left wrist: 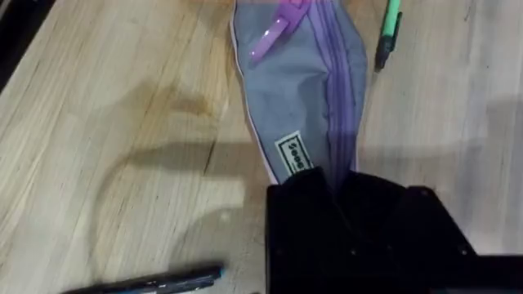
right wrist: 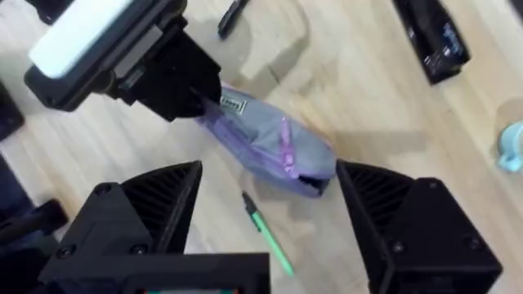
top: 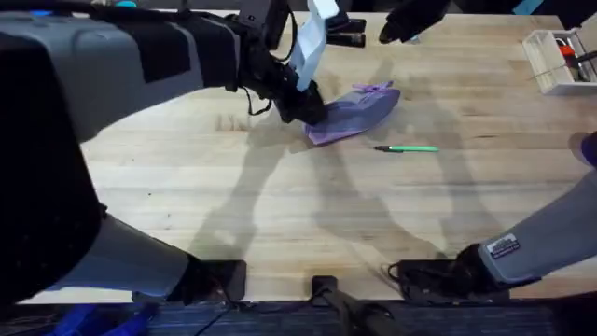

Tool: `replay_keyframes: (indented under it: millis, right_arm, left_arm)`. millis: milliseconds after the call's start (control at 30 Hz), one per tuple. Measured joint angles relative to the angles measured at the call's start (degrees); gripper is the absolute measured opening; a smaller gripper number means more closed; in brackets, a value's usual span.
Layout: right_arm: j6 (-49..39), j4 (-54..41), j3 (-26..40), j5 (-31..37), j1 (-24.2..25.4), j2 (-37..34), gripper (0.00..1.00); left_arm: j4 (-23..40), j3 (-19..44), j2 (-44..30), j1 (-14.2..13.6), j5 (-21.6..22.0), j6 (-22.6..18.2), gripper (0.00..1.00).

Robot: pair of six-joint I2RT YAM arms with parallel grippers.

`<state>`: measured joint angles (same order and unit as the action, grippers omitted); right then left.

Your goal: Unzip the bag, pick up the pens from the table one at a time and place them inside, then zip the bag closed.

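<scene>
- Currently the bag (top: 353,114) is seen lying on the table (top: 280,215), zipper partly open
- left gripper (top: 306,105) is clamped shut on the bag's end
- right gripper (right wrist: 270,216) is held above the bag, fingers wide apart
- green pen (top: 408,148) is lying just beside the bag; dark pen (left wrist: 143,283) is near its gripped end

The bag (top: 354,114) lies mid-table (top: 233,205), one pen (top: 408,148) just right of it.

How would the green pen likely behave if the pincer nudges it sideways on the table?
The green pen looks slim and round, lying flat on the smooth table, so it would probably roll. It seems rigid and light, likely skidding easily.
</scene>
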<state>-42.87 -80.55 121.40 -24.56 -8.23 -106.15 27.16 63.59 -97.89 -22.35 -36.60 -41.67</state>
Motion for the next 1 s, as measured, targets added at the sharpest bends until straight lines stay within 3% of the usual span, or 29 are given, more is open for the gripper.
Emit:
replay_keyframes:
  millis: [767,1000]
  right_arm:
    - [2.45,-2.65,-0.29,1.01,0.00,0.00,0.996]
    - [3.40,-0.80,-6.81,2.13,0.00,0.02,0.997]
  left_arm:
    - [-0.13,0.00,0.00,0.00,0.15,0.00,0.042]
    - [-0.15,0.00,0.00,0.00,0.16,0.02,0.042]
